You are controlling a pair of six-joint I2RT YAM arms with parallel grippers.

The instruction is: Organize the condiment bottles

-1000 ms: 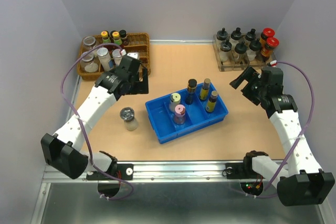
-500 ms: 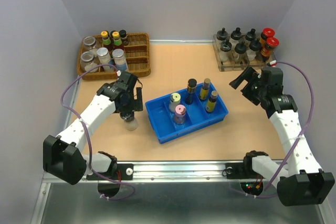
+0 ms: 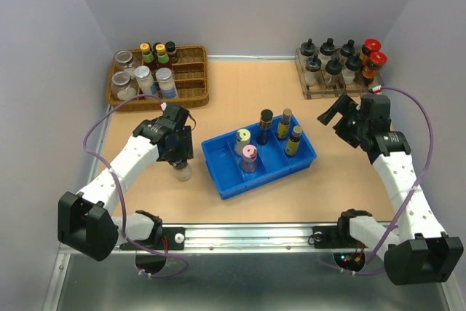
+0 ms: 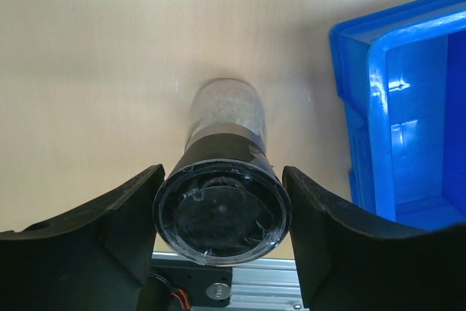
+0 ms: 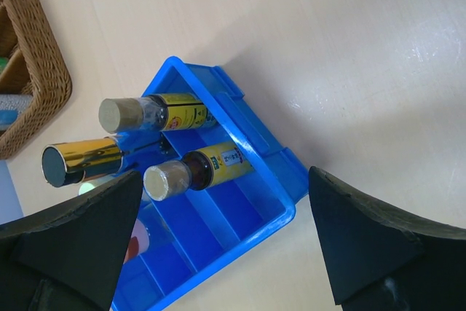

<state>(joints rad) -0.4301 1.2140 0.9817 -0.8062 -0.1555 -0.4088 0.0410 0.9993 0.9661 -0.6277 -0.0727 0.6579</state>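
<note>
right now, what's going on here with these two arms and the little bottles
The left claw is down over the grey-lidded jar, which stands on the table just left of the blue bin. Its fingers flank the lid, though a firm grip can't be confirmed. Five bottles already stand in the bin: two slim amber ones, a dark one with a black-and-gold cap, the pale green-lidded jar and the pink-lidded one. The right claw hangs open and empty to the right of the bin.
</note>
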